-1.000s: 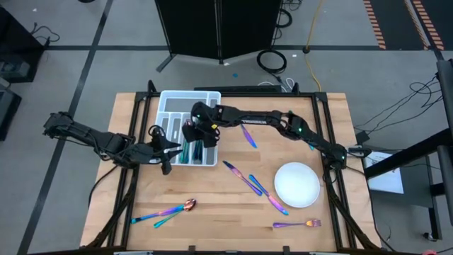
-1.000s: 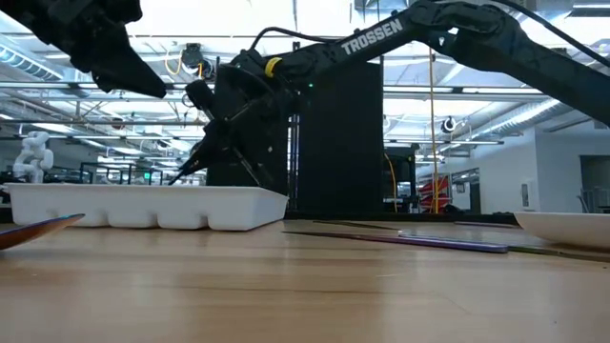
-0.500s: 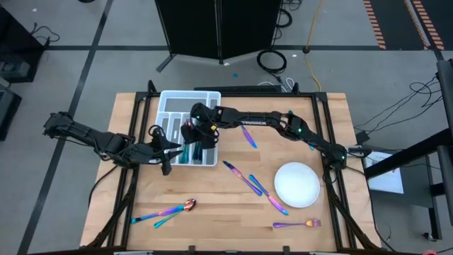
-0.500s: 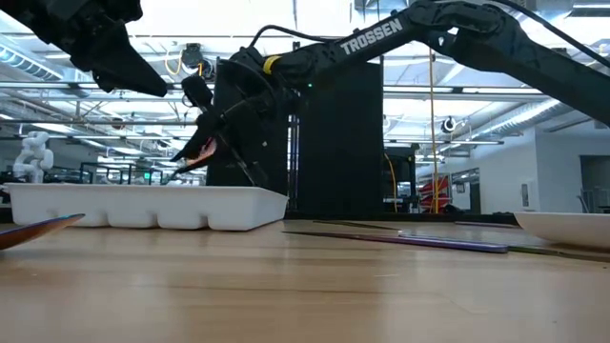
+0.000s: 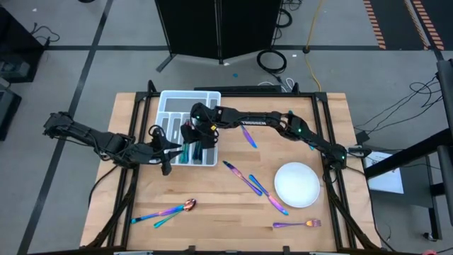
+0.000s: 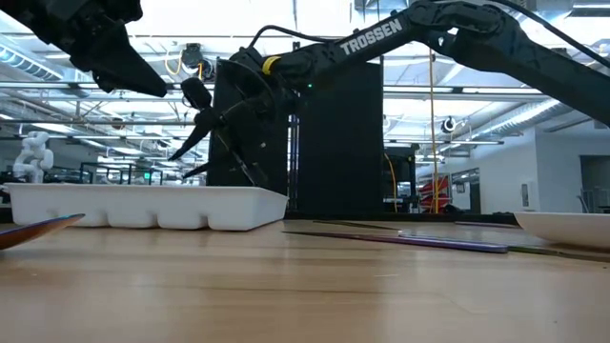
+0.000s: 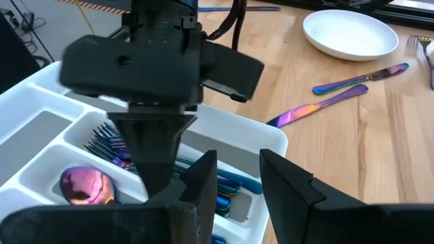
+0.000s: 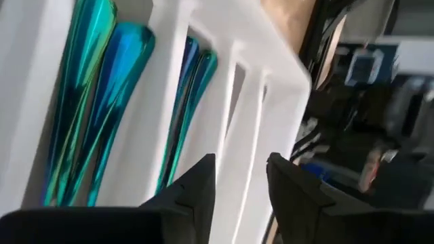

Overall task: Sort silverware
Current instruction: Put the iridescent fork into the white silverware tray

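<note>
Silverware partly fills the white divided tray (image 5: 185,106) at the bench's (image 5: 233,212) back left: teal-blue handles (image 8: 102,88) lie side by side in its long slots, and in the left wrist view a pink-purple spoon (image 7: 85,184) and a cluster of forks (image 7: 108,139) rest in neighbouring compartments. The right gripper (image 5: 197,134) hangs just over the tray, jaws apart and empty. The left gripper (image 5: 170,150) waits beside the tray's left edge, jaws parted, holding nothing. Loose pieces lie on the bench: knives (image 5: 256,185) near the round white plate (image 5: 297,185), a fork (image 5: 297,224) at the front, a spoon (image 5: 166,211) front left.
</note>
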Controlling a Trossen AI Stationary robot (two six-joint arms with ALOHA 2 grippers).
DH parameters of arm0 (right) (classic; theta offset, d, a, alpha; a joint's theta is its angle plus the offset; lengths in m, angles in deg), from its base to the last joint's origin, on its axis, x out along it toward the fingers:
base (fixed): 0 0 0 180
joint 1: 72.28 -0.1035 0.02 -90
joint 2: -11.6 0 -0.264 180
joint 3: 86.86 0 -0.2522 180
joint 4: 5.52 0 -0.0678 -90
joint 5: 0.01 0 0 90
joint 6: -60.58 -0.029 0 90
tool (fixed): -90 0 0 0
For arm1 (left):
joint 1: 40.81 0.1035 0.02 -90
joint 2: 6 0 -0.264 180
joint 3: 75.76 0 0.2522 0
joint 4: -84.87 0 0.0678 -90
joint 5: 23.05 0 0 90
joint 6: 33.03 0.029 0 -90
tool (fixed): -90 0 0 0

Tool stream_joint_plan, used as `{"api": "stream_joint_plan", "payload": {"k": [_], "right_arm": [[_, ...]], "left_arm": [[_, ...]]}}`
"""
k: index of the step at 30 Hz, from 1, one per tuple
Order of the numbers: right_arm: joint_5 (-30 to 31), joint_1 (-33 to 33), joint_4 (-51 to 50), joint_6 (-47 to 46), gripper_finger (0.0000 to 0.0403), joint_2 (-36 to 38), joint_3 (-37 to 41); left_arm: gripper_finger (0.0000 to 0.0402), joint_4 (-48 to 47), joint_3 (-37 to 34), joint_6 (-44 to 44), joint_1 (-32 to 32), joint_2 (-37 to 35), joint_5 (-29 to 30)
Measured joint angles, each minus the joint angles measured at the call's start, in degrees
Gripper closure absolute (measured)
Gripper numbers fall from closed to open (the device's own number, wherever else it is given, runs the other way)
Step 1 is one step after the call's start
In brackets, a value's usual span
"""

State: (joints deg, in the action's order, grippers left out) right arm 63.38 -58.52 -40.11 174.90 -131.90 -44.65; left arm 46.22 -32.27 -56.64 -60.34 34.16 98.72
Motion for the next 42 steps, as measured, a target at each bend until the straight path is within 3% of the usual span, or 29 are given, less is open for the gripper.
{"api": "stream_joint_plan", "payload": {"k": [5,13,17,23,32,42], "right_arm": [[9.3,0.0,-0.5,-6.2,0.0284,0.2,0.0],[11.2,-1.0,-3.3,-23.4,0.0284,5.4,0.1],[18.5,-1.7,-5.5,-36.5,0.0284,8.5,0.1],[32.0,-3.4,-13.7,-63.8,0.0284,12.6,0.0],[32.6,-6.5,-26.8,-93.6,0.0284,14.0,0.0],[32.5,-10.3,-40.8,-110.9,0.0284,14.0,0.0]], "left_arm": [[0.0288,0.0,0.0,0.0,0.0,0.0,0.0],[0.0288,0.1,0.0,0.0,0.0,0.0,0.0],[0.0288,0.3,0.0,0.4,0.0,0.0,-0.2],[0.0288,0.9,0.0,2.1,-0.5,0.0,-0.2],[0.0288,8.3,-0.1,8.4,-3.2,0.0,-0.4],[0.0288,13.8,-0.1,18.5,-3.8,0.0,-0.5]]}}
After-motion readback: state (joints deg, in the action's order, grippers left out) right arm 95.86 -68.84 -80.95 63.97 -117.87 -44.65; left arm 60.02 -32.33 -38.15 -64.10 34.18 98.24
